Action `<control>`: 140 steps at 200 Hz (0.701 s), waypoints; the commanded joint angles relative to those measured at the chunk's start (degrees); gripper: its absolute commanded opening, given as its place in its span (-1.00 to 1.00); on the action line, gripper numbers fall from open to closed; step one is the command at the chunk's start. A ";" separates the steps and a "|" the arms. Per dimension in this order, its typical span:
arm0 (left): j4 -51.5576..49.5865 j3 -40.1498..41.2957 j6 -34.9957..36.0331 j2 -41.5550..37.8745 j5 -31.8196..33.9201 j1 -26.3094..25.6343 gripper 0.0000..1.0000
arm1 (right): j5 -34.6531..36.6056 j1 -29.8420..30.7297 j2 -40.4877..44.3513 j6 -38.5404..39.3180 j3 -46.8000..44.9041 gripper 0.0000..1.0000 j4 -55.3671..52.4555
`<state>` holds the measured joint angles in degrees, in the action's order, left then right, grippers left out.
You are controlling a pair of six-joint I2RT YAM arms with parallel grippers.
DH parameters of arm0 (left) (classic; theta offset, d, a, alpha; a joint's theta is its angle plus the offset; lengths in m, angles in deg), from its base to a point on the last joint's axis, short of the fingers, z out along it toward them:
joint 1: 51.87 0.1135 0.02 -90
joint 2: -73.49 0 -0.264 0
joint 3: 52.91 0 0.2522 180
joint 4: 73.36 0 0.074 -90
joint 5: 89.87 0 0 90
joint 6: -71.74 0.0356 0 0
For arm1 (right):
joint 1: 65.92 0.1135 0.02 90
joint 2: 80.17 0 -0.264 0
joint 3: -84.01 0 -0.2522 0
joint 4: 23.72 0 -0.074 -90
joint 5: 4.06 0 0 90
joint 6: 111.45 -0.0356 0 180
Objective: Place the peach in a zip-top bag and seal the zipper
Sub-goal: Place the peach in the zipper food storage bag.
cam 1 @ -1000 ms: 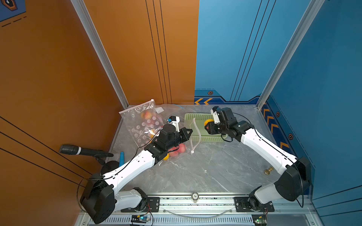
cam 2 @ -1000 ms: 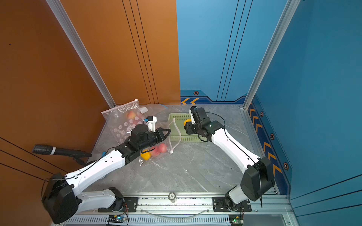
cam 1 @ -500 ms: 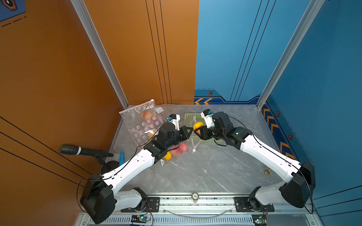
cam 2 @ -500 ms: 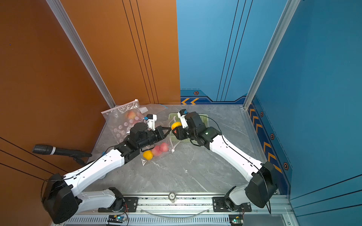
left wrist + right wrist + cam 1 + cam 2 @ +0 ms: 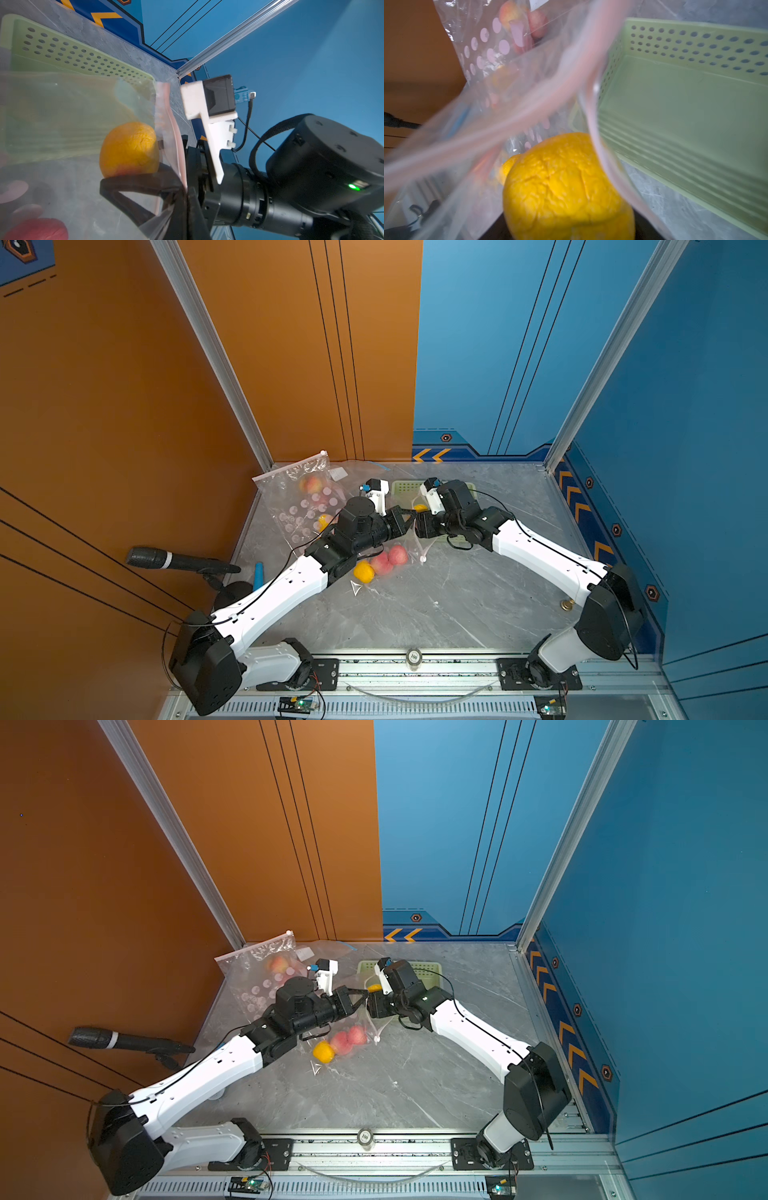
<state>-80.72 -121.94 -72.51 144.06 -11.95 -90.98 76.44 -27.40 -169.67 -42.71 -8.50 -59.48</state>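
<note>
Near the middle of the table (image 5: 457, 605), a little toward 12 o'clock, the left gripper (image 5: 406, 515) is pinched together on the rim of the clear zip-top bag (image 5: 415, 545), holding its mouth up and open toward 3 o'clock. The right gripper (image 5: 417, 519) reaches in from 3 o'clock, its tips inside that mouth. The yellow-orange peach (image 5: 128, 149) sits just inside the rim, resting on one black finger (image 5: 135, 182). Whether the jaws clamp it or stand loose around it cannot be told; the right wrist view shows the peach (image 5: 566, 187) close up, with the bag's pink zipper strip (image 5: 593, 104) arching over it. Deeper in the bag, toward 7 o'clock, lie two red fruits (image 5: 390, 559) and a yellow fruit (image 5: 363, 572). A green perforated basket (image 5: 405, 488) stands at 12 o'clock, just behind the grippers. A second bag with pale dots (image 5: 299, 497), holding fruit, lies at 10 o'clock.
</note>
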 commanded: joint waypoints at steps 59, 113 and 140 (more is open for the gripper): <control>2.84 -0.29 0.14 -1.14 -2.82 0.48 -1.00 | 0.00 3.15 4.08 1.13 3.65 0.48 -3.79; 2.84 0.77 0.10 -1.05 -3.87 2.37 -1.00 | 2.41 3.18 11.06 1.24 3.47 0.28 -6.60; 2.26 0.68 0.43 -0.64 -4.43 2.47 -1.00 | 5.54 2.34 14.53 0.80 2.18 0.22 -8.22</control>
<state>-77.66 -121.92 -72.73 143.07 -14.46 -88.93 78.54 -24.64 -158.21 -42.25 -6.79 -65.10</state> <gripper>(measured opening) 0.050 0.623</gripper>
